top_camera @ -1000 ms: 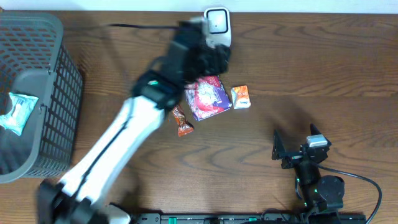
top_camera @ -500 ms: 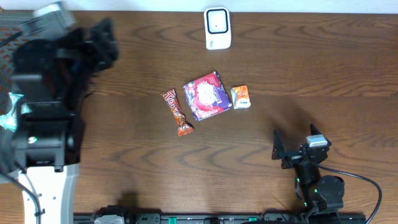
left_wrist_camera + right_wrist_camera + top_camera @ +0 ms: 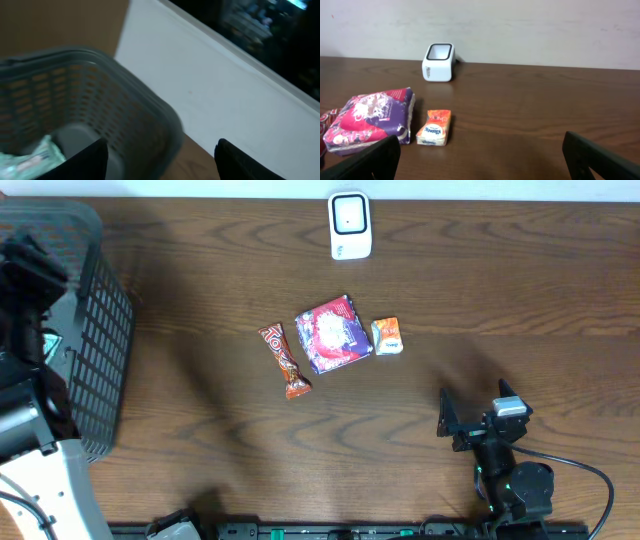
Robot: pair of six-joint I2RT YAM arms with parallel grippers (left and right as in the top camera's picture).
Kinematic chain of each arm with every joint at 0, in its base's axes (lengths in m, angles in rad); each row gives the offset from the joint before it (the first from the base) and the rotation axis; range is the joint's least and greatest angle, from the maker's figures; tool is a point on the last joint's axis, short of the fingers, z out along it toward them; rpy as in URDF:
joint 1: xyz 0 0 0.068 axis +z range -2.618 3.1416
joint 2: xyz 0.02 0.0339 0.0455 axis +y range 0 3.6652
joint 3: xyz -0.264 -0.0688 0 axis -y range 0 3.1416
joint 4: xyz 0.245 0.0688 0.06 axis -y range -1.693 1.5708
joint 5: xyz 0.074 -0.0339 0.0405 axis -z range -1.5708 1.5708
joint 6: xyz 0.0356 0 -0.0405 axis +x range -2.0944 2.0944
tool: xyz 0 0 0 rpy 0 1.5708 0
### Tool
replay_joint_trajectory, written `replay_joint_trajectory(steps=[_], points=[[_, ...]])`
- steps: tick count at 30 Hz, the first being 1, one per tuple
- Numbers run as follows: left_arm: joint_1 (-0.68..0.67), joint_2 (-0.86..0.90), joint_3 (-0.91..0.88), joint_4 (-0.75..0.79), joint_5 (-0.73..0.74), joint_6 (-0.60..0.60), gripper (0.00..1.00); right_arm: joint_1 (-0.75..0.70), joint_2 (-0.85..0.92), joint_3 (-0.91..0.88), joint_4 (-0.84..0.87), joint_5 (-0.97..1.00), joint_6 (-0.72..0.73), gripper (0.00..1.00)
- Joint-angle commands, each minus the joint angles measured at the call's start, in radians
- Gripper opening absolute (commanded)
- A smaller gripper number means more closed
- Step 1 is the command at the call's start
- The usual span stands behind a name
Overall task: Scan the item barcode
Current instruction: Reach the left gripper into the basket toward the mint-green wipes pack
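Here the left gripper (image 3: 161, 147) hangs over the basket (image 3: 125, 95) at the far left of the overhead view, its fingers apart with nothing between them. A teal packet (image 3: 35, 157) lies inside the basket. The right gripper (image 3: 481, 145) sits at the lower right, spread wide and empty. Mid-frame, left to right, lie a candy bar (image 3: 284, 361), a purple pack (image 3: 333, 333) and, just beside it, an orange tissue pack (image 3: 387, 336). The scanner (image 3: 350, 225) stands at top centre, well apart from them.
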Motion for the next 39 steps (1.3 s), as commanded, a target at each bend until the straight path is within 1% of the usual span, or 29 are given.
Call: replay_joint_trajectory(steps=[1,5,8,10,13,18,22,24,26,30,32,36,37,39], points=[[0.023,0.005,0.009,0.002,-0.077,-0.012,0.68,0.007,-0.003,-0.002,-0.003,0.010,-0.012,0.99],[0.024,0.027,0.009,0.002,-0.204,-0.009,0.68,0.007,-0.003,-0.002,-0.003,0.009,-0.012,0.99],[0.024,0.053,0.009,0.006,-0.230,0.057,0.68,0.007,-0.003,-0.002,-0.003,0.009,-0.012,0.99],[0.024,0.074,0.009,0.009,-0.256,0.067,0.72,0.007,-0.003,-0.002,-0.003,0.009,-0.012,0.99],[0.031,0.121,0.009,0.012,-0.307,0.072,0.72,0.007,-0.003,-0.002,-0.003,0.010,-0.012,0.99],[0.089,0.233,0.009,0.018,-0.308,0.143,0.74,0.007,-0.003,-0.002,-0.003,0.009,-0.012,0.99],[0.163,0.317,0.009,0.033,-0.306,0.153,0.75,0.007,-0.003,-0.002,-0.003,0.009,-0.012,0.99],[0.190,0.361,0.009,0.042,-0.281,0.221,0.75,0.007,-0.003,-0.002,-0.003,0.009,-0.012,0.99],[0.204,0.412,0.009,0.043,-0.241,0.278,0.75,0.007,-0.003,-0.002,-0.003,0.009,-0.012,0.99],[0.208,0.518,0.009,0.067,-0.223,0.299,0.75,0.007,-0.003,-0.002,-0.003,0.009,-0.012,0.99],[0.207,0.565,0.009,0.089,-0.222,0.367,0.75,0.007,-0.003,-0.002,-0.003,0.009,-0.012,0.99],[0.208,0.665,0.009,0.100,-0.221,0.688,0.75,0.007,-0.003,-0.002,-0.003,0.009,-0.011,0.99],[0.211,0.686,0.009,0.099,-0.223,0.738,0.76,0.007,-0.003,-0.002,-0.003,0.009,-0.012,0.99],[0.221,0.722,0.009,0.105,-0.237,0.762,0.77,0.007,-0.003,-0.002,-0.003,0.009,-0.012,0.99]])
